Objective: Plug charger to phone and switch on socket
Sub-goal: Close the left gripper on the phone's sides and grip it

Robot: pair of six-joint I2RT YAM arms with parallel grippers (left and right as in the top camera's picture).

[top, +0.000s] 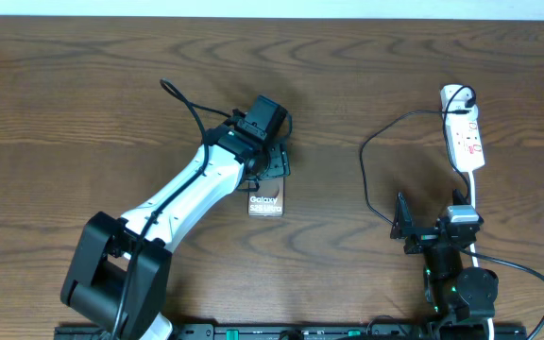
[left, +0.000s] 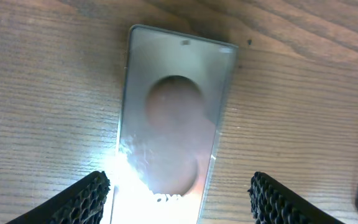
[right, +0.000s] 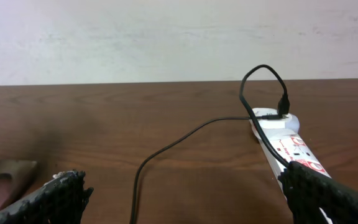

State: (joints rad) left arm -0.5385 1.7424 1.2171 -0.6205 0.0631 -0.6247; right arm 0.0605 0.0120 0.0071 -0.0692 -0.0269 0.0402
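charger cable [top: 371,170] loops from socket [top: 465,132] over tabletop [top: 83,94], well apart from phone [left: 173,118]. my left gripper [left: 179,186] points down, open astride phone; right gripper [right: 185,186] open, facing socket.

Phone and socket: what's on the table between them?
In the overhead view, only the charger cable loops between the phone and the socket; the rest of that stretch is bare table.

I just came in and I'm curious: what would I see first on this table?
The robot's white left arm reaches across the middle of the table, with the left hand open over the shiny phone marked "Galaxy". Off to the right lies the white socket, with the charger's thin black cable looping away from its far end.
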